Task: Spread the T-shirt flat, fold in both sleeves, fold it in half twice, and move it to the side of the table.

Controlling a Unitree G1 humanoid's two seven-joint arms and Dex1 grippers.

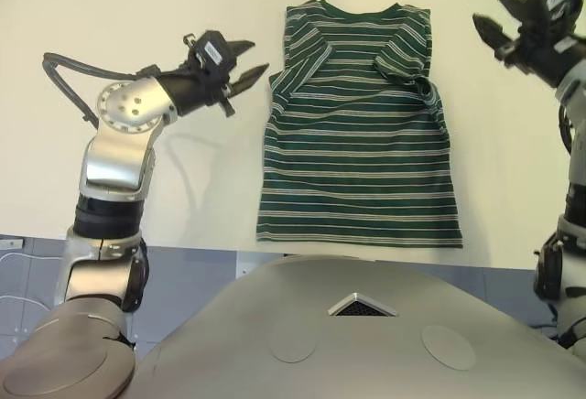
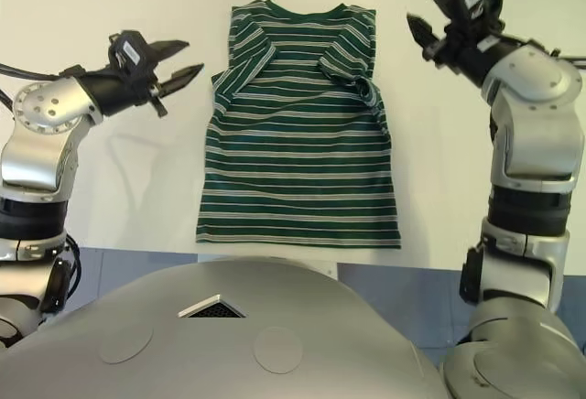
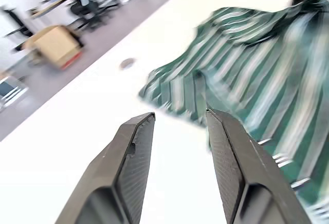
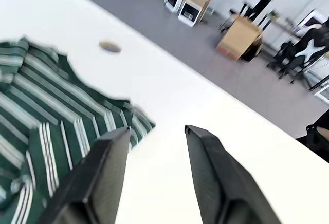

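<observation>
From the left eye, the T-shirt (image 1: 357, 134) lies flat in the middle of the white table (image 1: 137, 5), collar at 12 o'clock and hem at 6. Both sleeves look already turned in: one (image 1: 298, 51) near 10 o'clock, the other (image 1: 412, 74) bunched near 2. The left gripper (image 1: 256, 58) hovers just off the shirt at 10 o'clock with its fingers spread and empty.

From the right eye, the right gripper (image 2: 417, 35) hangs near 2 o'clock, a little apart from the cloth.

In the left wrist view the two fingers stand wide apart, and the shirt's folded edge lies just beyond the tips.

The right wrist view shows the same: the fingers are parted and hold nothing, with the cloth close ahead.

By my reading the sleeve step is done and the first half-fold is due. It calls for pinching both hem corners together and carrying them evenly toward 12 o'clock.
</observation>
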